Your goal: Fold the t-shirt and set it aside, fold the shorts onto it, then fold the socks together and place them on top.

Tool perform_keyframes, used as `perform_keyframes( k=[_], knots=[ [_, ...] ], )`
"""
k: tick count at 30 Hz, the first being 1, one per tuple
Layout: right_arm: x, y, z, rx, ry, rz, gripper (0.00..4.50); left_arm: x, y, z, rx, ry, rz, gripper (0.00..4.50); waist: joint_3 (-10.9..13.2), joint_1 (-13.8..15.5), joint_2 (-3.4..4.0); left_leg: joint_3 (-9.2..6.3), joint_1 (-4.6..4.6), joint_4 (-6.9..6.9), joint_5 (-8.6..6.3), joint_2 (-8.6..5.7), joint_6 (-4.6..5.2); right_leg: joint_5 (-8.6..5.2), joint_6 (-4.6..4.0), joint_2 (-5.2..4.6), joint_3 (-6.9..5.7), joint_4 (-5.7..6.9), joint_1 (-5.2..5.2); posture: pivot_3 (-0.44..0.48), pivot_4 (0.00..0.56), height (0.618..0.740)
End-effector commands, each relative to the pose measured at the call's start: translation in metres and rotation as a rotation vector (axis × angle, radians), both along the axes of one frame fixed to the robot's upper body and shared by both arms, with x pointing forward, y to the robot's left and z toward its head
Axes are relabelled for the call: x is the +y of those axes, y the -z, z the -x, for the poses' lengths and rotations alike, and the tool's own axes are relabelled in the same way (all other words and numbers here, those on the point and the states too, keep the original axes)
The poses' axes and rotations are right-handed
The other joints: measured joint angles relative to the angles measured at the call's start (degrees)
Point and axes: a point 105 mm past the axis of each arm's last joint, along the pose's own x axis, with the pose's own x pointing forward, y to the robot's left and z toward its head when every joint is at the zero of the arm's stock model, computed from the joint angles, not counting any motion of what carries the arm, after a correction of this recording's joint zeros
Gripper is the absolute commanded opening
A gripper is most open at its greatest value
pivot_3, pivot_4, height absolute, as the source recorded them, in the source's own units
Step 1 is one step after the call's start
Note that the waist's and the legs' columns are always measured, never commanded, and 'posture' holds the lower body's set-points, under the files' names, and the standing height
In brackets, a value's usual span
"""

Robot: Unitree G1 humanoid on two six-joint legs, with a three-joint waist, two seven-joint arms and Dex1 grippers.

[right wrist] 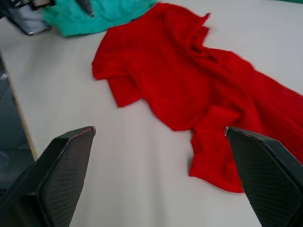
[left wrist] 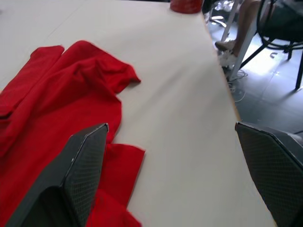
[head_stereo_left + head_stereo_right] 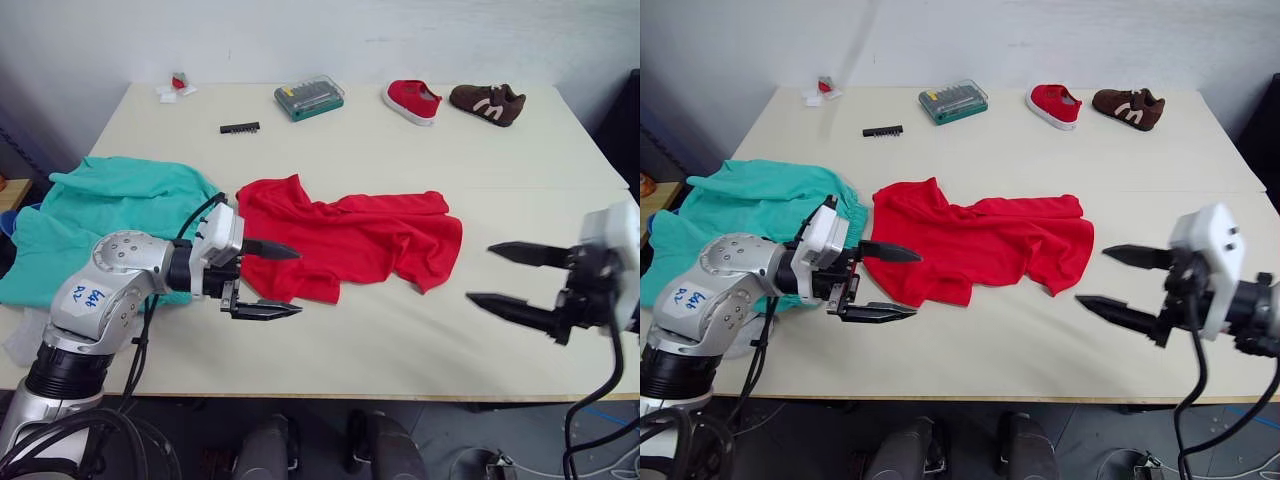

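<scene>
Mid-table lies the crumpled bright red cotton t-shirt (image 3: 345, 245) (teal-green fabric shorts (image 3: 110, 205) beside it); the left gripper (image 3: 270, 280) gapes at its edge; the right gripper (image 3: 505, 275) hovers spread, apart.

Near right part of the shorts (image 3: 110, 205) behind the left arm, their left edge at the frame's edge
</scene>
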Motion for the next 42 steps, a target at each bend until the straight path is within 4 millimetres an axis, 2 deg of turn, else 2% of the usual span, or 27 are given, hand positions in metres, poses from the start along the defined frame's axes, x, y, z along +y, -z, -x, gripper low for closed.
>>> perform_keyframes(
  k=[1,3,6,16,20,25,35,42],
  knots=[
    [0.008,0.019,-0.003,-0.044,-0.032,0.093,4.47,0.009,0.023,-0.019,-0.098,-0.087,-0.128,4.5,0.0,0.0,-0.04,0.03,0.02,0.01,-0.02,0.0,0.02,0.0,0.01,-0.01,0.0,0.0,0.0,0.0,0.15,0.74],
    [0.011,0.028,-0.004,-0.051,-0.04,0.11,4.47,0.01,0.035,-0.024,-0.13,-0.087,-0.182,4.5,0.0,-0.1,-0.05,0.08,0.04,0.02,-0.03,0.0,0.02,0.0,0.02,0.0,-0.01,0.02,-0.01,0.0,0.15,0.74],
    [0.013,0.033,-0.008,-0.072,-0.038,0.118,4.47,0.006,0.041,-0.022,-0.125,-0.048,-0.182,4.5,0.0,-0.1,-0.06,0.13,-0.04,0.05,-0.03,0.01,0.03,0.0,0.01,-0.02,0.02,0.13,-0.16,0.0,0.15,0.74],
    [0.03,0.04,-0.011,-0.1,-0.067,0.096,4.47,-0.037,0.048,-0.029,-0.093,0.026,-0.13,4.5,0.0,-0.1,-0.09,0.15,-0.17,0.27,0.01,0.03,0.05,0.01,0.01,-0.03,0.05,0.4,-0.31,0.0,0.15,0.74],
    [0.031,0.037,-0.012,-0.108,-0.053,0.074,4.5,-0.048,0.059,-0.03,-0.095,0.064,-0.177,3.63,0.0,-0.2,-0.11,0.14,-0.17,0.3,0.03,0.02,0.08,0.02,0.02,-0.02,0.05,0.42,-0.31,0.0,0.15,0.74],
    [0.033,0.035,-0.013,-0.116,-0.042,0.058,4.5,-0.052,0.074,-0.039,-0.118,0.047,-0.254,1.97,0.0,-0.2,-0.12,0.14,-0.16,0.3,0.03,0.03,0.07,0.02,0.01,-0.01,0.05,0.44,-0.32,0.0,0.15,0.74],
    [0.028,0.042,-0.013,-0.105,-0.01,0.08,4.5,-0.067,0.085,-0.05,-0.172,0.053,-0.271,1.97,0.0,-0.1,-0.16,0.12,-0.19,0.35,0.05,0.01,0.17,0.05,0.01,-0.05,0.03,0.44,-0.3,0.0,0.15,0.74],
    [0.026,0.046,-0.015,-0.096,-0.001,0.091,4.5,-0.07,0.088,-0.06,-0.207,0.026,-0.293,1.97,0.0,-0.1,-0.17,0.12,-0.19,0.39,0.06,0.01,0.29,0.13,0.02,-0.06,0.03,0.44,-0.28,0.0,0.15,0.74]
  ],
)
